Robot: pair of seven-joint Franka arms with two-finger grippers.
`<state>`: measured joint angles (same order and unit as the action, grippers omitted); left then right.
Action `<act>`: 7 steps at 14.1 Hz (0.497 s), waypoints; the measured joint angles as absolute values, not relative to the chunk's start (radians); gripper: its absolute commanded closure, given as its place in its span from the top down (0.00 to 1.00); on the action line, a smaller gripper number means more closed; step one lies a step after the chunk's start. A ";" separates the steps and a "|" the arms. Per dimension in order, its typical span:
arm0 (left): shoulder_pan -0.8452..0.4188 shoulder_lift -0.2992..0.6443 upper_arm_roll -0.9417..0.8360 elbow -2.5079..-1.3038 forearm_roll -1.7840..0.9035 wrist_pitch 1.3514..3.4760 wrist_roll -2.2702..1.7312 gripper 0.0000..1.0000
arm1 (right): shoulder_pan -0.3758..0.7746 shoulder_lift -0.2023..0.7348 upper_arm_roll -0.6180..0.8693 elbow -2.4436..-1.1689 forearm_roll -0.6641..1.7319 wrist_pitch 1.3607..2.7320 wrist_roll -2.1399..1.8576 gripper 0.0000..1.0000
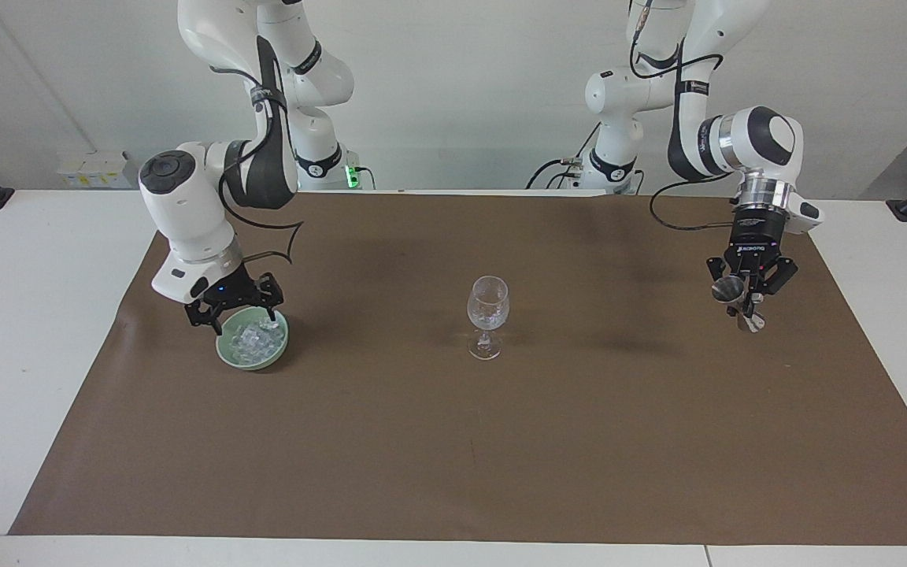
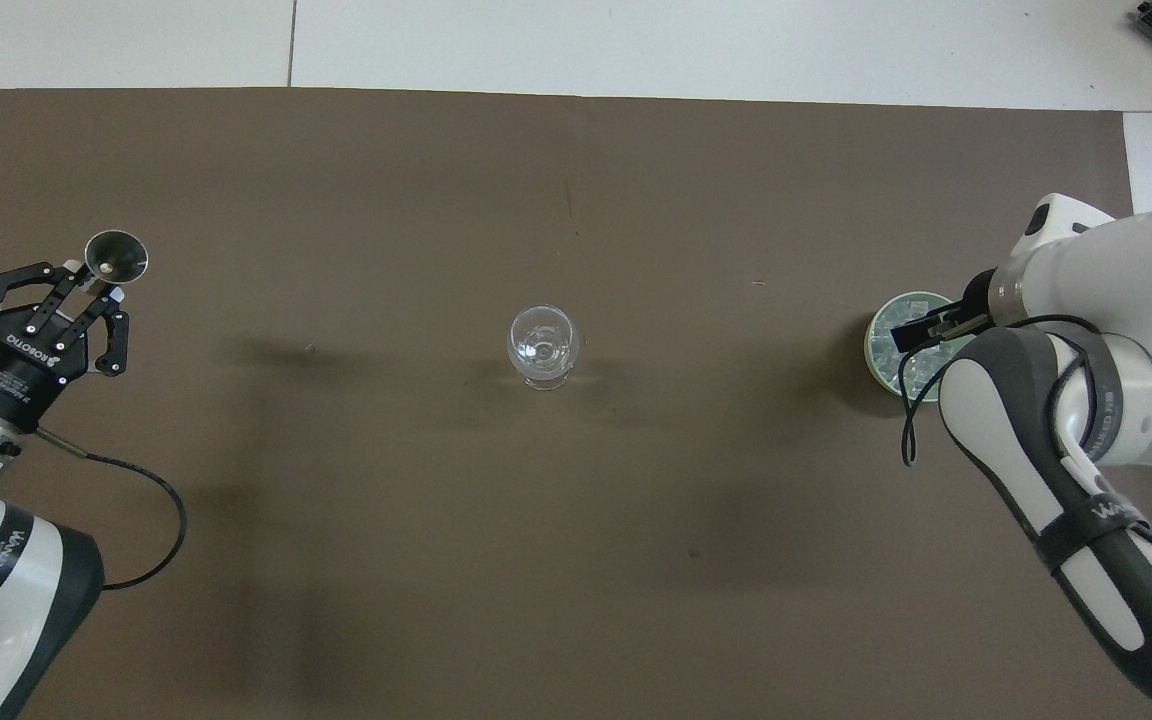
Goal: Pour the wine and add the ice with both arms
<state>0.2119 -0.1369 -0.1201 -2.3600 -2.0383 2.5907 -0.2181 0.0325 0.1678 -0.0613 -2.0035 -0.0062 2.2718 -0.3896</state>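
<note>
A brown mat (image 2: 576, 560) covers the table, with a clear stemmed glass (image 2: 542, 346) standing upright near its middle. At the left arm's end of the table, the left gripper (image 2: 56, 300) holds a shiny metal jigger (image 2: 115, 254) over the mat. At the right arm's end, the right arm (image 2: 1086, 400) covers much of a pale green bowl (image 2: 874, 345) of ice (image 2: 901, 318).

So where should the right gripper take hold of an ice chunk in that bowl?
Probably from straight above: the ice lies loose in the open-topped green bowl, and the open right gripper sits just over it. Pinch one top chunk across its sides.
</note>
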 measured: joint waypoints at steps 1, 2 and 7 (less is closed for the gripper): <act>0.234 -0.129 -0.120 -2.364 -2.038 2.574 -0.244 0.00 | 0.032 0.174 -0.063 -2.009 -0.006 2.283 -0.395 1.00; 0.254 -0.119 -0.120 -2.365 -2.038 2.563 -0.268 0.00 | 0.032 0.178 -0.063 -2.016 -0.006 2.289 -0.398 0.94; 0.362 -0.035 -0.119 -2.381 -2.038 2.439 -0.306 0.00 | 0.024 0.180 -0.067 -2.063 -0.007 2.331 -0.404 0.63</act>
